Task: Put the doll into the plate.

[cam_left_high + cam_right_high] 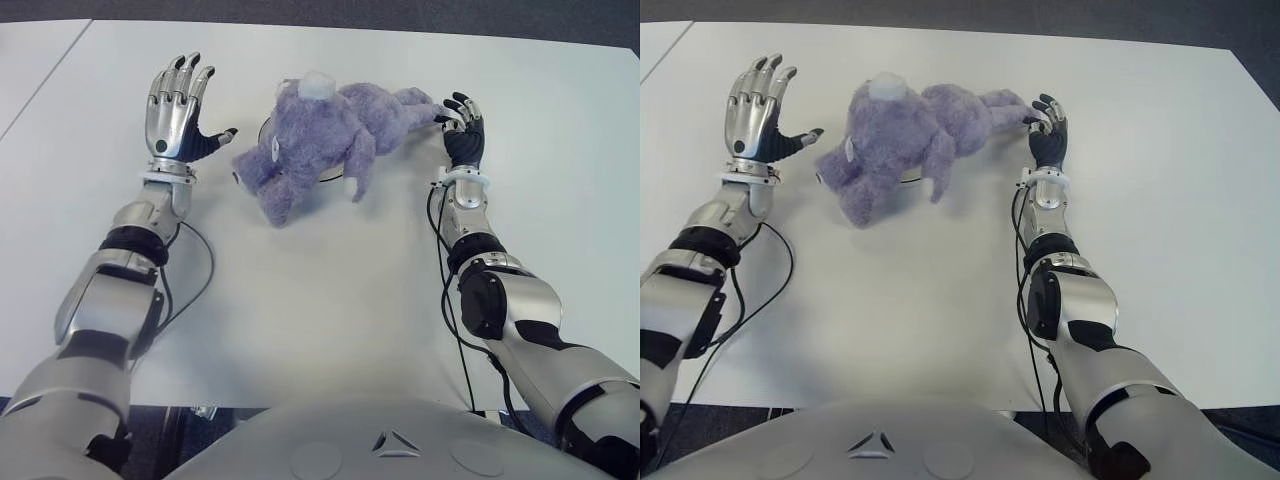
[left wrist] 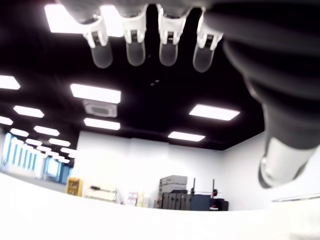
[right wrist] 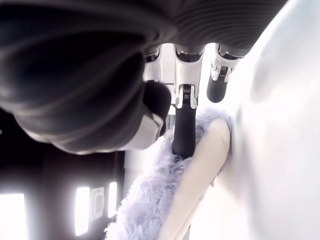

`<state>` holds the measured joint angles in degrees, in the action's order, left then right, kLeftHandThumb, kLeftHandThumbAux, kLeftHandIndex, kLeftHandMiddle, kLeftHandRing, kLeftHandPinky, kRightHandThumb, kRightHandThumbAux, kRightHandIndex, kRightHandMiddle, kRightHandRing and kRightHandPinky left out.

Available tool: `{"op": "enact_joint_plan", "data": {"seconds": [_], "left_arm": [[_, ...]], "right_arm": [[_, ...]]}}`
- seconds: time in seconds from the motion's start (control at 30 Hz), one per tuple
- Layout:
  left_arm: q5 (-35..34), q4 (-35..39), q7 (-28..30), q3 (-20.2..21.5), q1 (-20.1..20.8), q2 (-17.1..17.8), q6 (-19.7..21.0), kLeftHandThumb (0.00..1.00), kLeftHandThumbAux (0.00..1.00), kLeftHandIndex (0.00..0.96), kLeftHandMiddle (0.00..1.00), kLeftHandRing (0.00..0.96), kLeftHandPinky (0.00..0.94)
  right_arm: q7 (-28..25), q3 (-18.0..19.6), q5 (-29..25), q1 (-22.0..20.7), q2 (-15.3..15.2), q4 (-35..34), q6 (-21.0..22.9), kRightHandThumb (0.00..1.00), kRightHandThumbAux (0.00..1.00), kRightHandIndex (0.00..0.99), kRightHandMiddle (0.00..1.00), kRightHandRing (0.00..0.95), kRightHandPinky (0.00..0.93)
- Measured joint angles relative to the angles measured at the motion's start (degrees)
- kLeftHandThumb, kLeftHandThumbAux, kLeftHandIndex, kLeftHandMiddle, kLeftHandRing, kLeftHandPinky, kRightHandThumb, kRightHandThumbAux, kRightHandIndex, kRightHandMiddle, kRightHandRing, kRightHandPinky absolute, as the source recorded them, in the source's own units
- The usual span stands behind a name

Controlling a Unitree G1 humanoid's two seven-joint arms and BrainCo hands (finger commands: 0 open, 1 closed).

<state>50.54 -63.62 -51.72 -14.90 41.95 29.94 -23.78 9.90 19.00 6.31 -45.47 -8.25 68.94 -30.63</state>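
Surface: white table (image 1: 330,320) fills both eye views, with dark floor along its far edge.
Room: left wrist view looks up at a dark ceiling with bright light panels (image 2: 95,93) and cabinets against a far white wall.
Doll: purple plush toy (image 1: 310,145) lies on its side at the far middle of the table, head toward the robot's left, legs stretched toward its right.
Plate: only a thin dark rim (image 1: 330,179) peeks out from under the doll's body; the doll covers nearly all of it, and whether it lies fully inside cannot be told.
Left hand (image 1: 178,110): raised just left of the doll's head, palm facing away from the robot, fingers straight and slightly spread, thumb pointing toward the doll, holding nothing and not touching it.
Right hand (image 1: 462,128): at the doll's foot end, on the right side of the toy.
Right fingers (image 3: 184,130): right wrist view shows them extended with a fingertip against the fuzzy leg and its pale foot pad, thumb just beside; no closed grasp around the leg.
Cables: dark wires (image 1: 190,270) trail from both forearms across the table.
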Motion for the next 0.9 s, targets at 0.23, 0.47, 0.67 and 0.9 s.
{"op": "enact_joint_plan", "data": {"seconds": [0.23,0.47,0.67,0.9], "left_arm": [[-1.8,-4.3,1.4,-0.1,1.9,-2.2,0.0,0.089,0.673,0.137,0.000,0.000,0.000],[-3.6,-7.2,4.7,-0.1,3.7,-3.8,0.3,0.091,0.690,0.138,0.000,0.000,0.000],[-4.1,-8.4,6.4,-0.1,4.4,-4.6,0.6,0.093,0.694,0.131,0.000,0.000,0.000],[-4.4,-8.5,6.5,-0.5,4.5,-5.0,0.8,0.097,0.697,0.119,0.000,0.000,0.000]], "right_arm": [[-0.2,0.1,-0.1,0.0,-0.1,0.0,0.0,0.972,0.856,0.173,0.227,0.344,0.112],[-0.2,0.1,-0.1,0.1,-0.1,0.0,0.0,0.940,0.874,0.167,0.221,0.301,0.106],[-0.2,0.1,-0.1,0.1,-0.1,0.0,0.0,0.939,0.879,0.167,0.220,0.291,0.105],[-0.2,0.1,-0.1,0.1,-0.1,0.0,0.0,0.919,0.881,0.170,0.226,0.270,0.099]]}}
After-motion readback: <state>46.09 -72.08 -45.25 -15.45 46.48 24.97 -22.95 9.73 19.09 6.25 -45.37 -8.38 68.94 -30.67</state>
